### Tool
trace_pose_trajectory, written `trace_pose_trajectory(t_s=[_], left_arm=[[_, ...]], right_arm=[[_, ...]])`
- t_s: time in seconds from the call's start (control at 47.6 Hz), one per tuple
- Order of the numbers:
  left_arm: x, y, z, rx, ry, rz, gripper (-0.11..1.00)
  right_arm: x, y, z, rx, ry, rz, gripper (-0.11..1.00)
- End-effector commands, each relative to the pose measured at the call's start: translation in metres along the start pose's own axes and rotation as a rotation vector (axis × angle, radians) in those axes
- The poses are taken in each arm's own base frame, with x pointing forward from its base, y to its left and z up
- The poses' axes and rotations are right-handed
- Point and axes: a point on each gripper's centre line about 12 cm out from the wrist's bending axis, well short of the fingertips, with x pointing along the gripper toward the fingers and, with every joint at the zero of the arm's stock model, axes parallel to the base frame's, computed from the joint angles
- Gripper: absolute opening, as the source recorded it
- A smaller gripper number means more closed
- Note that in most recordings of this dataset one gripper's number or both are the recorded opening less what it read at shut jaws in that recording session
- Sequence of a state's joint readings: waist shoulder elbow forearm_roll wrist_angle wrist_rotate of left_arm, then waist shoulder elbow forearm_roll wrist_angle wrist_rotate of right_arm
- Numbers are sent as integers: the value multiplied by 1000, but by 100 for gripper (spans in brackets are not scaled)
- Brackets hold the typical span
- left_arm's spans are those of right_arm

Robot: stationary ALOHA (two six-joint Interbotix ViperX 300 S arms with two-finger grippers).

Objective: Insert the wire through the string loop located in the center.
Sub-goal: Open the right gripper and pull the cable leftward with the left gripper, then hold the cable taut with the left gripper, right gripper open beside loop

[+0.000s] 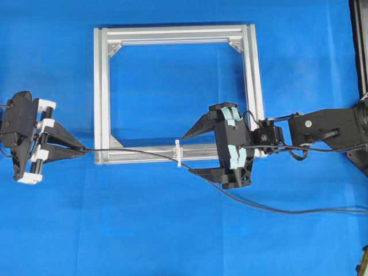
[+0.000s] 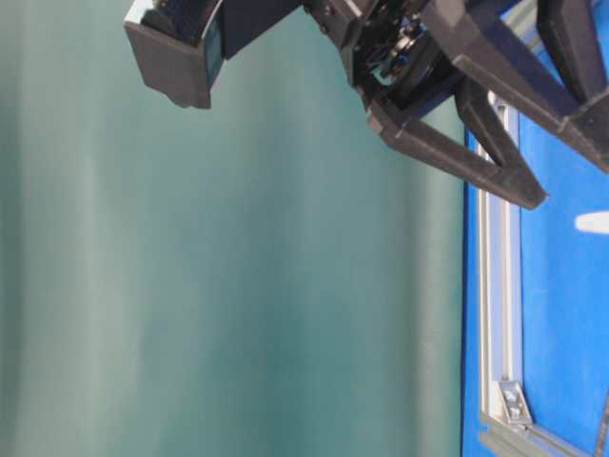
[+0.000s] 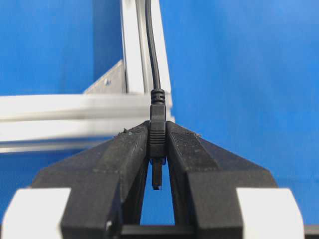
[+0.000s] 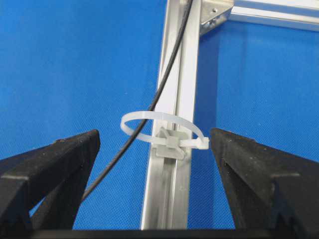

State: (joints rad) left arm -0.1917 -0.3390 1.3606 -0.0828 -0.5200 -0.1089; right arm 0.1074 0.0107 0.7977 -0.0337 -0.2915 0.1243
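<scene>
1. Pinching the wire [image 3: 157, 127] by its plug end, the left gripper [image 1: 80, 149] has its fingers pressed together just off the frame's [image 1: 102, 86] near-left corner.
2. Wire already runs through the string loop [image 4: 164, 130] on the frame's near bar.
3. Right gripper [image 1: 187, 154] fingers spread wide, straddling that loop, holding nothing.

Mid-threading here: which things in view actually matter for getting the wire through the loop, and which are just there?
Part of the job:
- wire, plug end clamped in the left gripper
- string loop, with the wire running through it
- right gripper, open on either side of the loop

Just there:
- aluminium frame that carries the loop
- blue table cover
- right arm's own cables
</scene>
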Motion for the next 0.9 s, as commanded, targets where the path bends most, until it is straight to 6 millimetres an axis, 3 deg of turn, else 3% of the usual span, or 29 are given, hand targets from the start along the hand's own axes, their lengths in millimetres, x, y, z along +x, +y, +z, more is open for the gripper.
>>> trace_pose_trajectory(t_s=[0.0,0.609,0.693,0.883], left_arm=[[1,-1,2,5,8,-4,8],[2,0,1,19,21,2,9],[2,3,1,10,26,13,24],[3,10,-1,-7,58,46,81]], right_arm=[[-5,3,17,0,-52,8,91],[-5,2,18,0,-55,6,91],[-4,2,18,0,-53,6,91],[-4,3,18,-2,-55,8,91]])
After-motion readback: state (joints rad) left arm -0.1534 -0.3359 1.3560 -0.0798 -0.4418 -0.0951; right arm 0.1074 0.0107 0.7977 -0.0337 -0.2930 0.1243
